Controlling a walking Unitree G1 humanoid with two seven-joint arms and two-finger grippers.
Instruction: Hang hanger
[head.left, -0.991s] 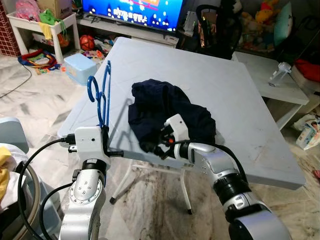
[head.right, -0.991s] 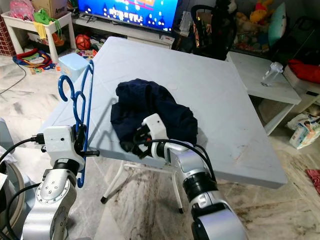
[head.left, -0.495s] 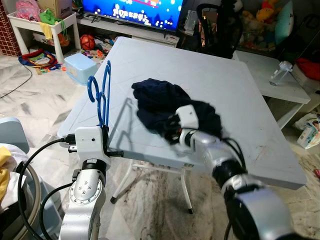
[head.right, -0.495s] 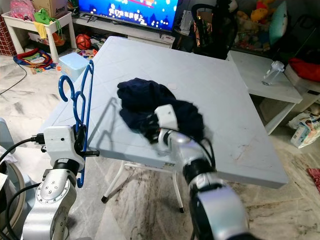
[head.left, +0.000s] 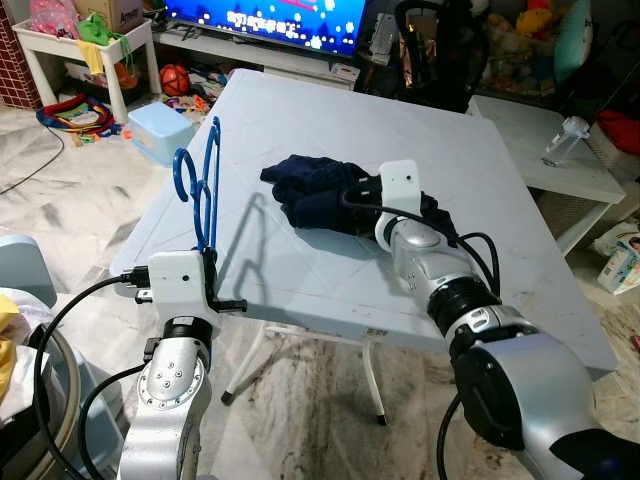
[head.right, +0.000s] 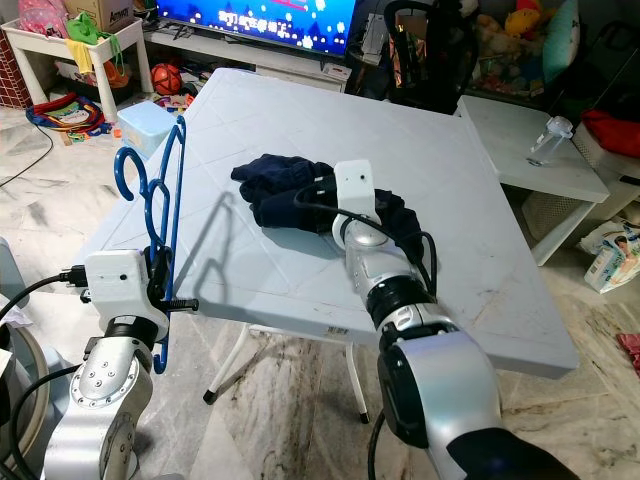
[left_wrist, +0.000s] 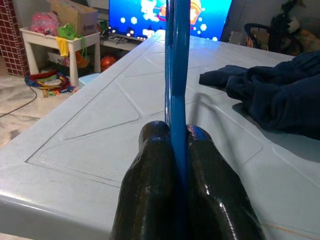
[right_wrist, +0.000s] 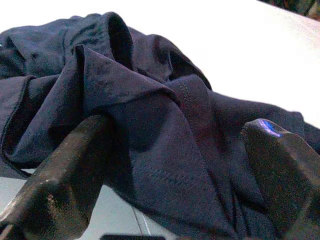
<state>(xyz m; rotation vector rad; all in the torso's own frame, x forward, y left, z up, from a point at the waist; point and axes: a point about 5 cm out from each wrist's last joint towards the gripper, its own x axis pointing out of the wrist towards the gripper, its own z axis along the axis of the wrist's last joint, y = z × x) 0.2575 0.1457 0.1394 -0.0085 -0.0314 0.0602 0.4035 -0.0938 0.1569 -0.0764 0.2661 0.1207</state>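
Upright — hanger (left_wrist: 177, 75) between left jaws

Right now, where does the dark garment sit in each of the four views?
Left eye view: dark garment mid-table, at the right claw.
Right eye view: mid-table, right of the blue hanger.
Left wrist view: on the table at the right edge of the picture.
Right wrist view: close up between the open fingers.
Shared landmark: the pale table.

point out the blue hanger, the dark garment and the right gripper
blue hanger (head.left: 203, 190), left eye view, on its upright frame below the hook
dark garment (head.right: 278, 194), right eye view, on its bunched middle
right gripper (right_wrist: 180, 165), right wrist view, midway between its open fingers
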